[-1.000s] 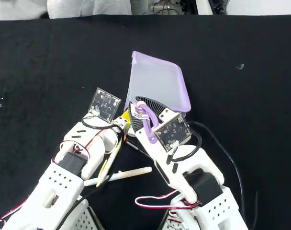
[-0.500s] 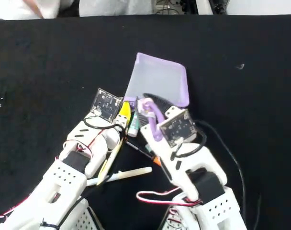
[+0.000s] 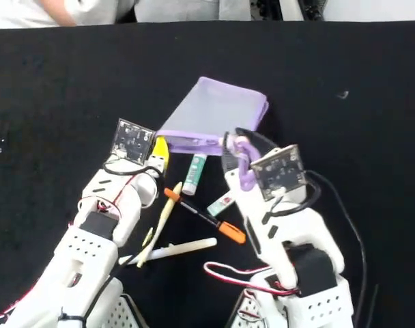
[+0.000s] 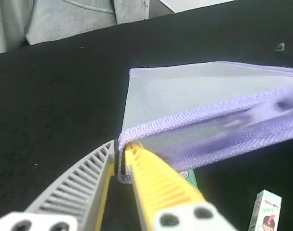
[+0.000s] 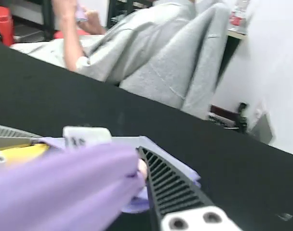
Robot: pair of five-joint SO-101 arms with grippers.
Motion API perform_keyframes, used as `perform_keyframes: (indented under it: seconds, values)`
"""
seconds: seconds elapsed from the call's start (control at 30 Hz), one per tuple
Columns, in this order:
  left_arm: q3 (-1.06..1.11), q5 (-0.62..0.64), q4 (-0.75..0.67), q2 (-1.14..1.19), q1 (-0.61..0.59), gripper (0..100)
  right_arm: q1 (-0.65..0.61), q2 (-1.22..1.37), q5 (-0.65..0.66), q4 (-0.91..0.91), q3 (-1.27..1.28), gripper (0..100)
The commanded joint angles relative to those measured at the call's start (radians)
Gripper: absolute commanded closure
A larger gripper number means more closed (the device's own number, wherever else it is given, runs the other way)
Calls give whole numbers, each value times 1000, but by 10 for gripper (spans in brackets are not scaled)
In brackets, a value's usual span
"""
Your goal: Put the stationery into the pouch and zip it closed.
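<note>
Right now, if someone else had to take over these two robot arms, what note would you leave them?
The left pincer is shut on one front corner of the purple pouch. The right pincer is shut on the zip pull.
On the table in front of the pouch lie the white tube, orange-tipped pen, small white block, yellow pencil and cream pen.
Done: the pouch is gripped at one corner and by the zip pull.
Left: load the five pieces, then zip it closed.

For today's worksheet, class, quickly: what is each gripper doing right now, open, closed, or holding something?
Left gripper: closed on a corner of the pouch.
Right gripper: closed on the pouch's zip pull.
</note>
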Motion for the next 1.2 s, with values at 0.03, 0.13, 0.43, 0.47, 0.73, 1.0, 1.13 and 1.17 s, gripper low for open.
perform_keyframes:
  seconds: [0.03,0.13,0.43,0.47,0.73,1.0,1.13,1.17]
  values:
    - [-7,12,-14,5,-35,971,101,-25,-2,35,-97,988]
    - [7,8,-14,-3,-33,971,149,-25,-2,92,-107,988]
    - [12,8,-14,-5,-28,971,235,-27,-2,137,-110,988]
    - [12,8,-14,-5,-28,971,241,-27,-2,138,-113,988]
    - [12,6,-18,2,-28,971,290,-27,-2,189,-162,988]
    - [12,8,-20,3,-21,971,282,-27,-8,193,-162,988]
    - [12,12,-21,5,35,967,282,-27,-9,193,-162,988]
    - [10,12,-21,5,53,967,282,-27,-9,195,-162,988]
